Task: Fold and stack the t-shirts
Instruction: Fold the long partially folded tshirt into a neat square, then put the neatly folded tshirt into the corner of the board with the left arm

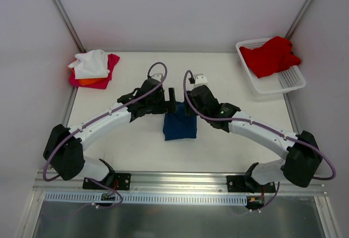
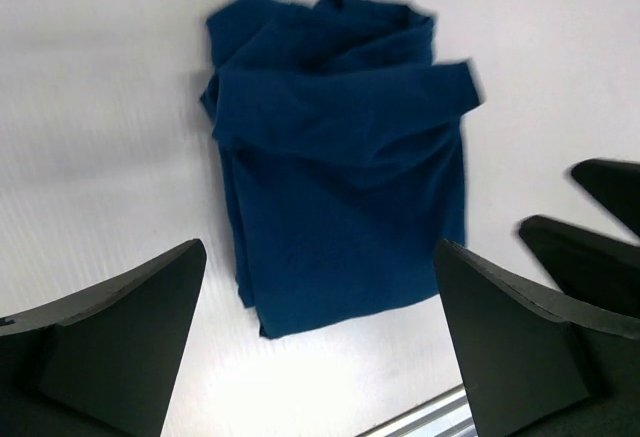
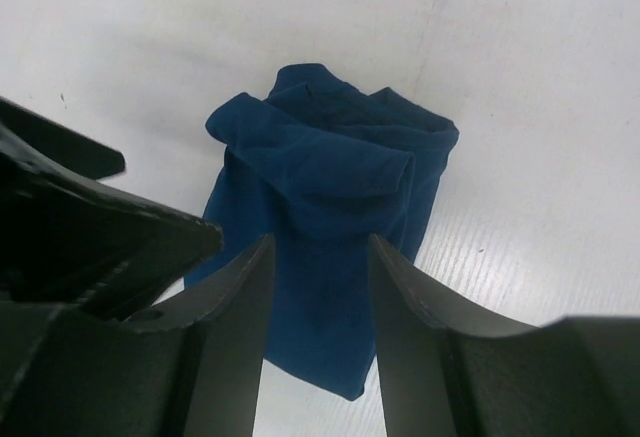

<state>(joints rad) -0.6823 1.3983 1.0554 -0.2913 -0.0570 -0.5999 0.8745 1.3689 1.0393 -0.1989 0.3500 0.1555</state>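
A navy blue t-shirt (image 1: 179, 127) lies folded into a small rectangle on the white table, its far end bunched (image 2: 340, 67). Both grippers hover over that far end. My left gripper (image 1: 171, 102) is open wide, and the shirt (image 2: 350, 217) shows on the table between its fingers (image 2: 130, 327). My right gripper (image 1: 188, 108) is open more narrowly, its fingers (image 3: 240, 307) apart above the cloth (image 3: 330, 177) and holding nothing. At the back left, a white t-shirt (image 1: 91, 61) lies on an orange one (image 1: 88, 80) and a magenta one (image 1: 112, 63). A red t-shirt (image 1: 270, 56) lies in the basket.
A white lattice basket (image 1: 283, 83) stands at the back right corner of the table (image 1: 136, 145). The two grippers are close together; the right one's fingers (image 2: 590, 227) show at the edge of the left wrist view. A metal rail (image 1: 180, 181) runs along the near edge.
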